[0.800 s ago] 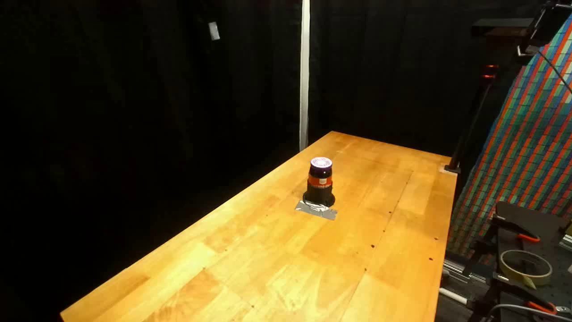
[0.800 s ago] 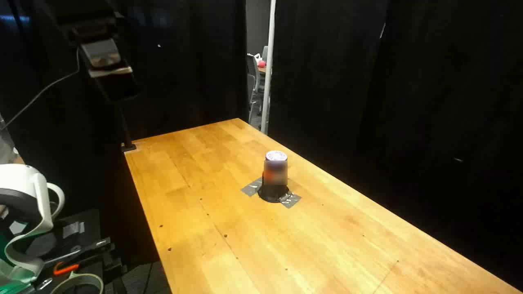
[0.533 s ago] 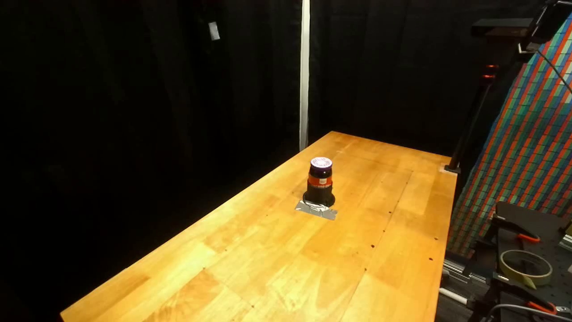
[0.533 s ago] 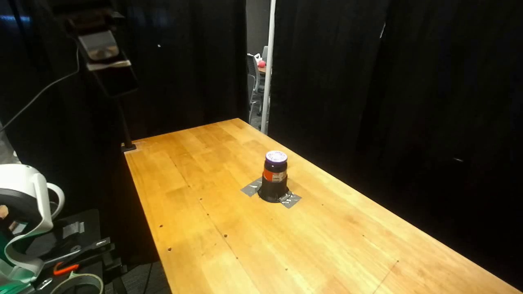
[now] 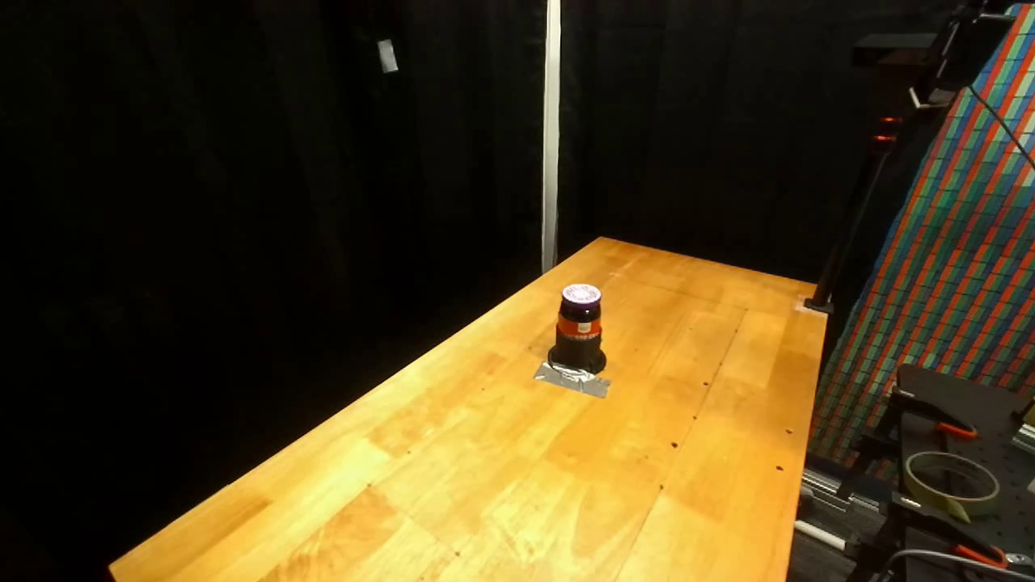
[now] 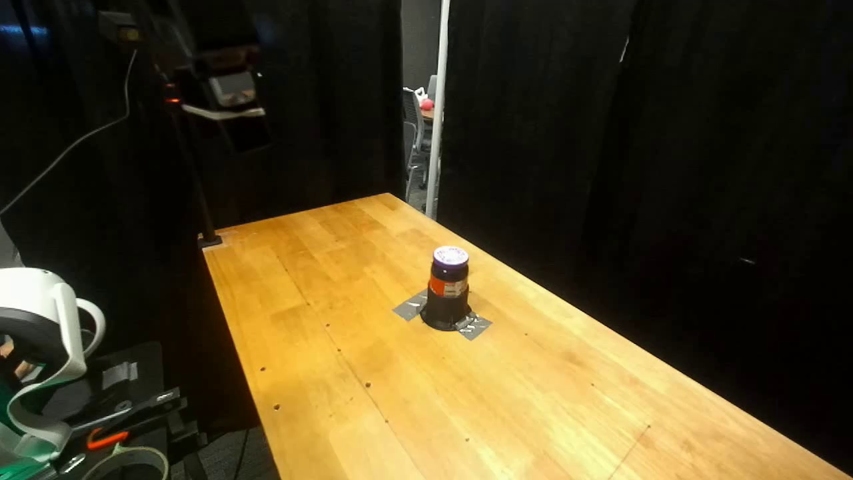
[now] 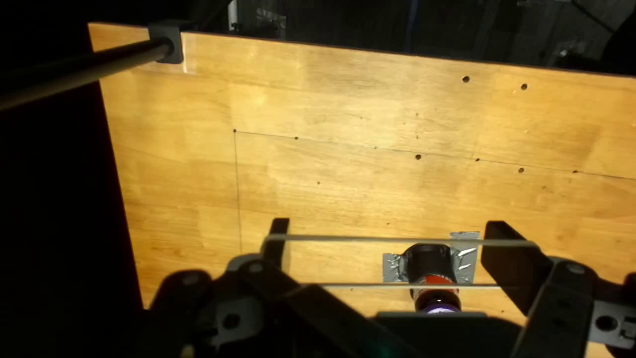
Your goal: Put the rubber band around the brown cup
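The brown cup (image 5: 580, 331) stands upright on the wooden table in both exterior views (image 6: 448, 293). It has an orange-red ring and a pale top; grey tape lies at its base. My gripper (image 7: 387, 223) is open, with a pale rubber band (image 7: 357, 238) stretched around its two fingers as two strands. In the wrist view the cup (image 7: 431, 263) shows behind the band, its top partly hidden by the gripper body. In an exterior view my gripper (image 6: 230, 127) is dark and blurred, high at the upper left, well above and away from the cup.
A black pole (image 6: 203, 200) is clamped at the table's (image 5: 501, 485) corner, near my gripper. Grey tape (image 7: 464, 258) holds the cup's base. A side bench with a tape roll (image 5: 952, 483) and clamps stands beside the table. Black curtains hang behind.
My gripper has moved right in one exterior picture and slightly left in another, with the band still around its fingers. The cup has not moved.
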Controlling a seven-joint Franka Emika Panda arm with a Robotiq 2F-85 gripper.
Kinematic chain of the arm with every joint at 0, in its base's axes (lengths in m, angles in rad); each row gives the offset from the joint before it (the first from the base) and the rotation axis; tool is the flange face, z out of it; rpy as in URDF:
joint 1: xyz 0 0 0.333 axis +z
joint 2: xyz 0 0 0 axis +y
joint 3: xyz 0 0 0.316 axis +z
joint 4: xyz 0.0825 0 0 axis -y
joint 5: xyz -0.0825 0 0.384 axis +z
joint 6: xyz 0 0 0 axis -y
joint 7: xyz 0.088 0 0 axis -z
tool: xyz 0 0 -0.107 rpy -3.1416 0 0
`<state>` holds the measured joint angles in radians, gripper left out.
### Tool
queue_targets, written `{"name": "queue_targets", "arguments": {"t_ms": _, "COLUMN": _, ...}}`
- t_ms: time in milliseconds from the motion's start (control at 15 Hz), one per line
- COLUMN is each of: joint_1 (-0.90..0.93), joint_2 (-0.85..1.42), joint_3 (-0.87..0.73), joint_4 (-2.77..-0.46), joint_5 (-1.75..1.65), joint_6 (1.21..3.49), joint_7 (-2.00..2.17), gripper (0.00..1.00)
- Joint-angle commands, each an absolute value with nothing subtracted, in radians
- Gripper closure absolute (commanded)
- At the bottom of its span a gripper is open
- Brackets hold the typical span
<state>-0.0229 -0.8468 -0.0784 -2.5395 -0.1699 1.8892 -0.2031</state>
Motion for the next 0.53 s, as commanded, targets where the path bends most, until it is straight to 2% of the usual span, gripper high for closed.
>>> {"name": "queue_targets", "arguments": {"t_ms": 0, "joint_1": 0.057, "joint_2": -0.596, "joint_3": -0.045, "joint_4": -2.378, "joint_5": -0.109, "joint_6": 1.855, "joint_7": -0.203, "gripper": 0.0}}
{"name": "queue_targets", "arguments": {"t_ms": 200, "joint_1": 0.1, "joint_2": -0.419, "joint_3": -0.033, "joint_4": -2.276, "joint_5": -0.03, "joint_6": 1.813, "joint_7": -0.216, "gripper": 0.0}}
{"name": "queue_targets", "arguments": {"t_ms": 467, "joint_1": 0.099, "joint_2": -0.167, "joint_3": 0.015, "joint_4": -2.127, "joint_5": -0.008, "joint_6": 1.875, "joint_7": -0.152, "gripper": 0.0}}
